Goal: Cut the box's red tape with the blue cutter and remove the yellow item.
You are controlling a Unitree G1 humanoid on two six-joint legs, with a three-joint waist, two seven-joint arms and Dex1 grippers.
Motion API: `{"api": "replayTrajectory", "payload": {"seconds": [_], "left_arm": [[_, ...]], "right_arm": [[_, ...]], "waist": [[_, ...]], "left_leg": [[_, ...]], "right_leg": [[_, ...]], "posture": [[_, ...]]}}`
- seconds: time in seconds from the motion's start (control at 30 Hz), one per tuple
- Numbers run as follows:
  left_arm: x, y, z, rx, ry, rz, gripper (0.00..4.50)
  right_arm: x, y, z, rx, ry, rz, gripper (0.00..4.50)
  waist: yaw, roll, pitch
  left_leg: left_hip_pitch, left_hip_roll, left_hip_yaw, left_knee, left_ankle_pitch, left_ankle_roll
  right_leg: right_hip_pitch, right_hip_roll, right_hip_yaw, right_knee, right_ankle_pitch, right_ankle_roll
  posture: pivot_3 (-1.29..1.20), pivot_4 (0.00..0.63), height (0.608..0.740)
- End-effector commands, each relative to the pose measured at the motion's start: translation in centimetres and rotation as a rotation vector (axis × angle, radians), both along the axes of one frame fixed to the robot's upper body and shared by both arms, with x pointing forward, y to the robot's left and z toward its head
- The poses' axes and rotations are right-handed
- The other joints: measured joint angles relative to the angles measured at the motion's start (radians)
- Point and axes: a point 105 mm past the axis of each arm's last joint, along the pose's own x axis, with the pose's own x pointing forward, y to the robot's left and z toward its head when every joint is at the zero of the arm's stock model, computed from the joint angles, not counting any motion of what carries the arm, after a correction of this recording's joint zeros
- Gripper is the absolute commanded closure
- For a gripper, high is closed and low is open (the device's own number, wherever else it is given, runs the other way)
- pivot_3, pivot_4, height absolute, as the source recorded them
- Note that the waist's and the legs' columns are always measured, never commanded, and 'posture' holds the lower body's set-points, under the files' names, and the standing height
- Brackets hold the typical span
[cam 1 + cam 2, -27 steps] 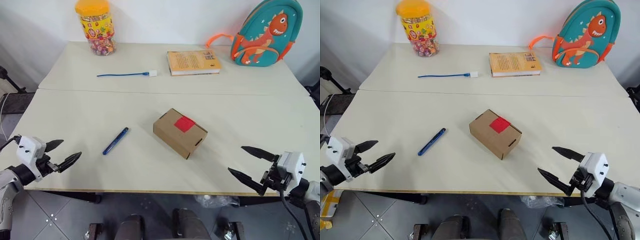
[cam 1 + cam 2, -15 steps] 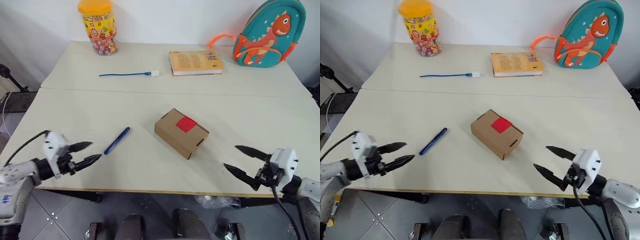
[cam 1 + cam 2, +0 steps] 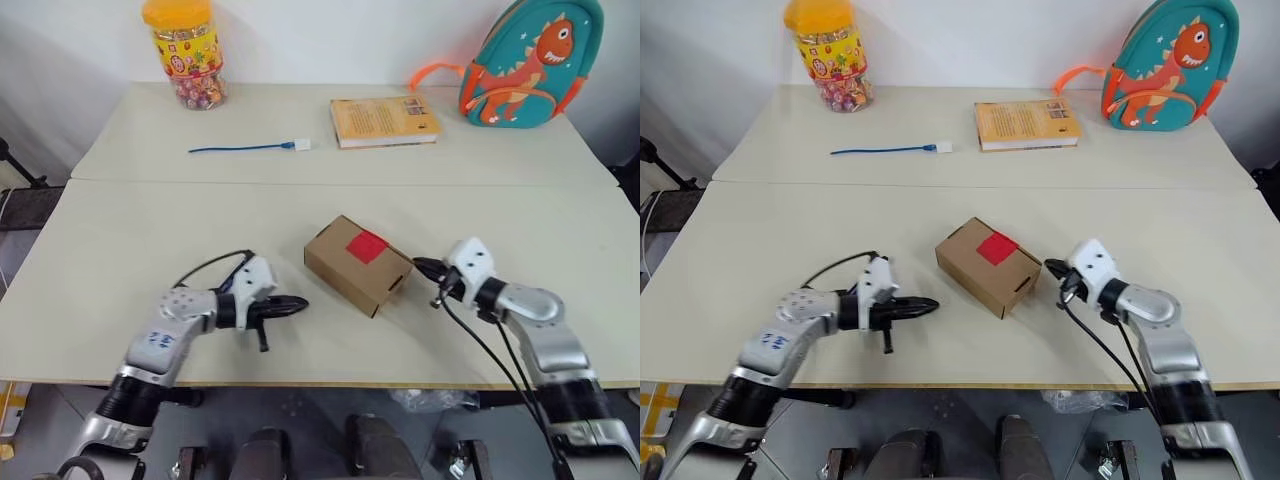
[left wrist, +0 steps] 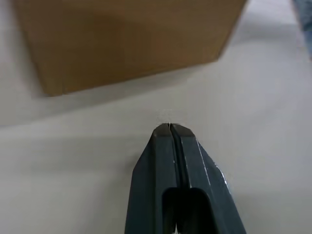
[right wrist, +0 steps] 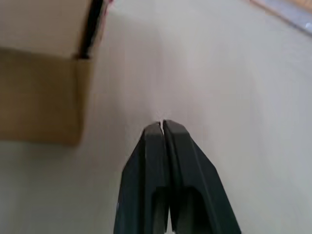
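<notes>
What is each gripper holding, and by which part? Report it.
Nothing: the left gripper and the right gripper are both shut empty, either side of the box.

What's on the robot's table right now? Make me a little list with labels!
Box: brown carton, middle of the scene, lid shut
Red tape: square patch on the box's top
Left end effector: shut, pointing at the box's left side, apart from it
Right end effector: shut, tip close by the box's right corner, contact unclear
Far side: candy jar, blue cable, book, dinosaur backpack
</notes>
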Motion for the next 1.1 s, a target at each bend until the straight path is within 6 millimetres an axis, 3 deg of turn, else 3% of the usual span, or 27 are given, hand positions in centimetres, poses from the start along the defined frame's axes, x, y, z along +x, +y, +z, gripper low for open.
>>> {"api": "replayTrajectory", "payload": {"seconds": [0.03, 0.17, 0.33, 0.77, 0.93, 1.03, 1.1], "left_arm": [[0.5, -1.4, 1.0, -0.012, -0.059, -0.021, 4.50], [0.7, -4.5, 1.1, -0.022, -0.099, -0.087, 4.50], [0.4, -5.4, 0.9, -0.017, -0.105, -0.123, 4.50], [-0.3, -7.5, 0.0, -0.049, -0.075, -0.153, 4.50], [-0.7, -6.5, -0.4, -0.020, -0.063, -0.166, 4.50], [-1.4, -4.8, -0.4, 0.006, -0.055, -0.168, 4.50], [-1.7, -2.1, 0.7, -0.028, -0.046, -0.089, 4.13]], "right_arm": [[0.7, 0.7, 0.7, -0.002, -0.026, 0.079, 4.48], [0.7, 1.2, 0.5, 0.031, 0.026, 0.224, 4.48], [-1.0, 0.5, 0.1, 0.025, 0.086, 0.319, 4.48], [-3.1, -2.3, -0.3, -0.028, 0.127, 0.260, 4.48], [-3.0, -3.9, -0.4, -0.047, 0.129, 0.191, 4.48], [-3.3, -5.1, -0.1, -0.070, 0.103, 0.159, 4.48], [-4.3, -6.1, 1.6, 0.028, 0.083, 0.162, 4.32]], "waist": [[0.000, 0.000, 0.000], [0.001, 0.000, 0.000], [0.002, 0.000, 0.000], [0.001, 0.000, 0.000], [0.002, 0.000, 0.000], [0.001, 0.000, 0.000], [0.000, 0.000, 0.000]], "left_leg": [[0.000, 0.000, 0.000, 0.001, 0.000, 0.001], [0.000, 0.000, 0.001, 0.004, -0.003, 0.006], [0.000, 0.002, 0.001, 0.007, -0.004, 0.004], [0.000, 0.002, 0.002, 0.008, -0.004, 0.005], [0.001, 0.002, 0.002, 0.008, -0.005, 0.005], [0.001, 0.002, 0.002, 0.008, -0.005, 0.005], [0.001, 0.002, 0.002, 0.008, -0.005, 0.006]], "right_leg": [[0.000, 0.000, 0.000, 0.000, 0.000, 0.000], [0.001, 0.003, 0.001, 0.000, 0.001, 0.002], [0.001, 0.002, 0.002, 0.000, 0.001, 0.002], [0.002, 0.000, 0.003, 0.000, 0.001, 0.002], [0.002, 0.000, 0.003, 0.000, 0.001, 0.002], [0.002, 0.000, 0.003, 0.000, 0.001, 0.002], [0.002, 0.000, 0.003, -0.001, 0.001, 0.002]], "posture": [[0.00, 0.150, 0.740], [0.00, 0.150, 0.740], [0.00, 0.150, 0.740], [0.00, 0.150, 0.740], [0.00, 0.150, 0.740], [0.00, 0.150, 0.740], [0.00, 0.150, 0.740]]}}
